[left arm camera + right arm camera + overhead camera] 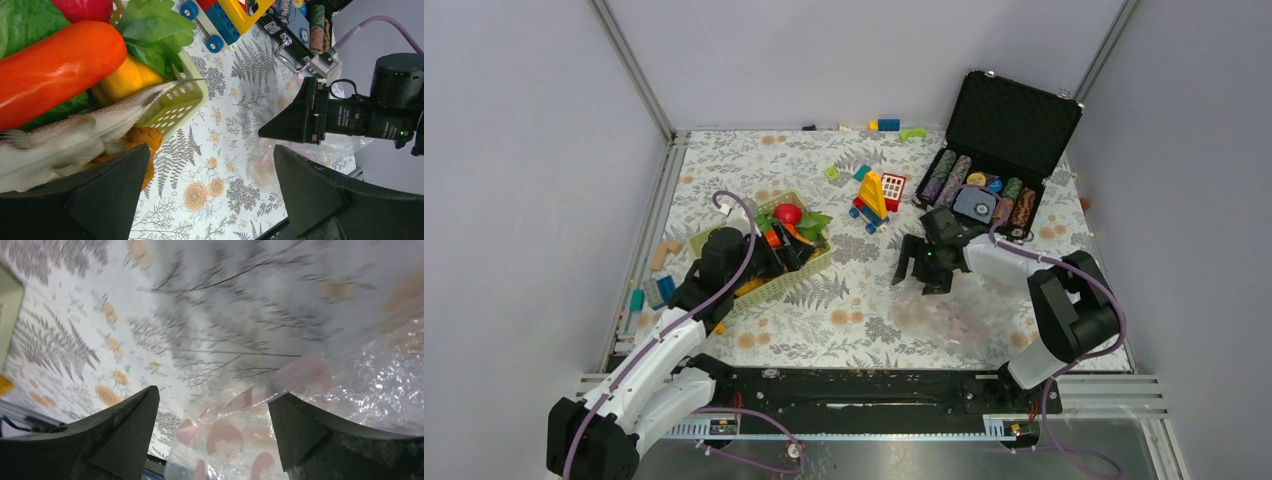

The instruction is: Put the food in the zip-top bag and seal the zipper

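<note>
Nearest us, the clear floppy plastic zip-top bag (pixel 964 320) lies crumpled on the floral tablecloth (pixel 844 310), near the right arm's base. The right gripper (pixel 212 396) hangs just above its far edge, jaws spread wide and holding nothing. Further left, the left gripper (pixel 210 155), also wide and empty, hovers over the pale green slatted basket (pixel 186 100). In the basket lie the orange toy carrot (pixel 55 65), yellow piece (pixel 127 77), green leafy pieces (pixel 150 30) and red round toy (pixel 788 213). Farthest back stands an open black case (pixel 1014 120).

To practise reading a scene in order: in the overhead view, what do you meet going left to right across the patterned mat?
Loose blocks → pale green basket → toy block car → black chip case.
</note>
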